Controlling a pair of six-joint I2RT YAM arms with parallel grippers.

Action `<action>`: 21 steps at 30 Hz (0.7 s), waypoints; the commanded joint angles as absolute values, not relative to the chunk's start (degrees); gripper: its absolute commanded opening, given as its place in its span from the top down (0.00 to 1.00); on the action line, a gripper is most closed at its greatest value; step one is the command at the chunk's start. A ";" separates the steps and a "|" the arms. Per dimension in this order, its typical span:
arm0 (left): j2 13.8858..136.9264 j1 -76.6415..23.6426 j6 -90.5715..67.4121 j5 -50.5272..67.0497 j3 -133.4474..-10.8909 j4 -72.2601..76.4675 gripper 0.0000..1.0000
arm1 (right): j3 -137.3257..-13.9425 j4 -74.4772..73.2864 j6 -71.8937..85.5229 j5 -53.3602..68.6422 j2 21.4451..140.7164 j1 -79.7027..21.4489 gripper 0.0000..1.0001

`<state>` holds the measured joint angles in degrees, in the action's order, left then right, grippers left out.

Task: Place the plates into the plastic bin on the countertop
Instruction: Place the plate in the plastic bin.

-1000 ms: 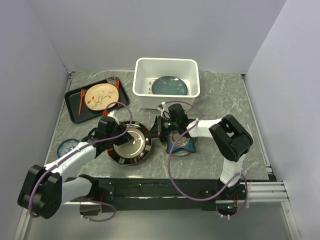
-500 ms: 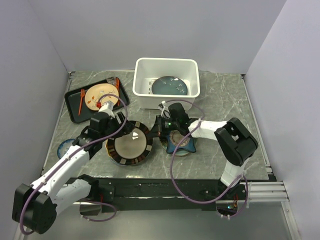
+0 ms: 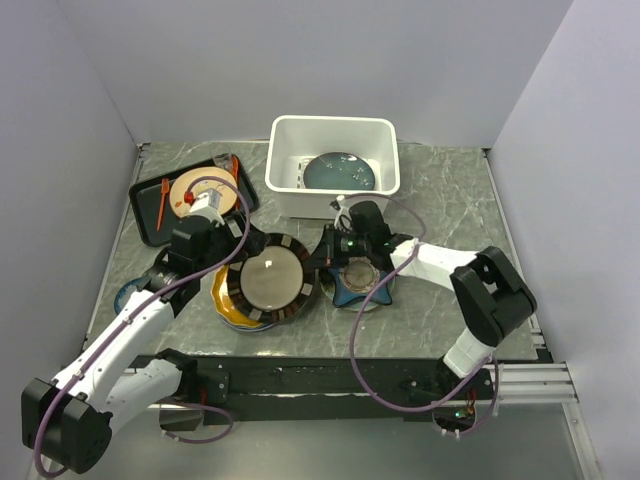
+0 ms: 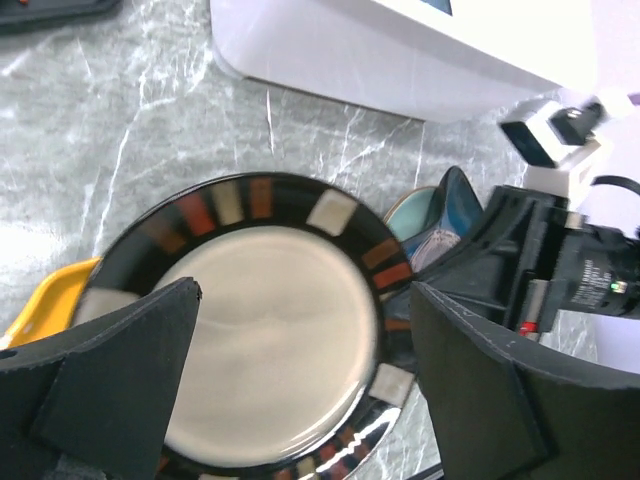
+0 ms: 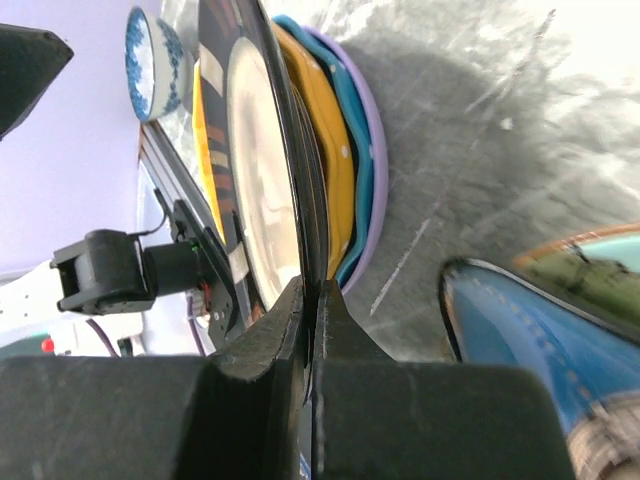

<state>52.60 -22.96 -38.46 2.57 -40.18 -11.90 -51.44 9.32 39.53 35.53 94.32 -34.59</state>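
Observation:
The dark-rimmed beige plate [image 3: 268, 281] stands tilted above a stack of plates, with an orange one [image 3: 224, 309] showing under its left edge. My right gripper [image 3: 322, 258] is shut on the plate's right rim; in the right wrist view the jaws [image 5: 315, 292] pinch the dark edge [image 5: 300, 150]. My left gripper [image 3: 232, 252] hangs open over the plate's left side, and the plate [image 4: 268, 330] lies between its fingers [image 4: 110, 380] without touching them. The navy star-shaped plate [image 3: 362, 286] lies to the right. The white plastic bin [image 3: 283, 138] holds a teal plate [image 3: 340, 172].
A black tray [image 3: 148, 220] with a beige plate [image 3: 196, 190] and orange cutlery sits at the back left. A small blue bowl [image 3: 130, 295] stands at the left. Under the lifted plate, orange [image 5: 322, 140], teal [image 5: 357, 180] and purple [image 5: 377, 130] plates are stacked on the grey countertop [image 3: 440, 200].
My left gripper has opened and pulled back up. My right gripper has raised the dark-rimmed plate's right rim, tilting it and uncovering the orange plate beneath.

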 commanded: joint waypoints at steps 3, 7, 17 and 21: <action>51.51 -22.50 -36.47 0.79 -42.98 -11.16 0.07 | -50.80 15.83 42.72 39.55 82.98 -31.38 1.00; 50.80 -21.62 -36.74 1.49 -42.45 -10.11 0.06 | -49.92 14.68 42.28 39.81 79.55 -28.92 1.00; 51.33 -19.08 -37.35 4.48 -42.28 -8.53 0.05 | -47.11 9.85 40.43 40.34 70.59 -21.55 1.00; 51.68 -18.54 -37.62 9.57 -41.05 -5.02 0.06 | -45.97 9.84 40.52 41.92 68.47 -18.90 1.00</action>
<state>52.21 -19.20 -37.95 4.43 -40.62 -10.61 -45.28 3.77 38.94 36.56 73.36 -21.08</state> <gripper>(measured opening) 0.942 0.032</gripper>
